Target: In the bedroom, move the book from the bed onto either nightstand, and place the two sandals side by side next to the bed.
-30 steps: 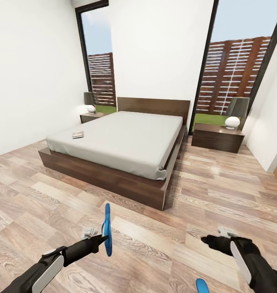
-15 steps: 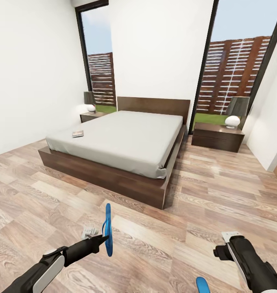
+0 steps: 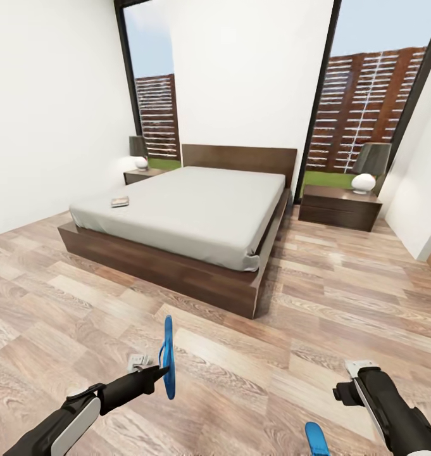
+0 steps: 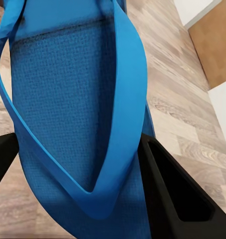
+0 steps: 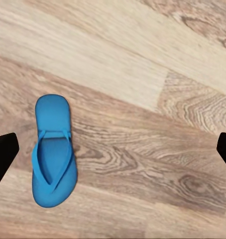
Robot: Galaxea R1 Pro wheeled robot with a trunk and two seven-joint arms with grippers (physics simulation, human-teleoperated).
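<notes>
Sandal one [image 3: 168,356] stands on edge in the left gripper [image 3: 157,372], whose dark fingers [image 4: 165,191] pinch it at either side of the blue sole, out over the plank floor [image 3: 253,373] short of the bed [image 3: 183,218]. Sandal two [image 5: 52,152] lies flat on the floor below the right gripper [image 5: 113,152], whose finger tips sit far apart at the edges of the right wrist view, spread wide and touching nothing; in the head view the sandal's tip pokes up at the bottom edge just beside the right arm [image 3: 383,408]. The book [image 3: 119,202] lies on the grey mattress near the bed's left edge. A nightstand [image 3: 338,207] with a lamp [image 3: 369,167] stands at the bed's right; another nightstand [image 3: 141,174] with a lamp stands at its far left, by the window.
</notes>
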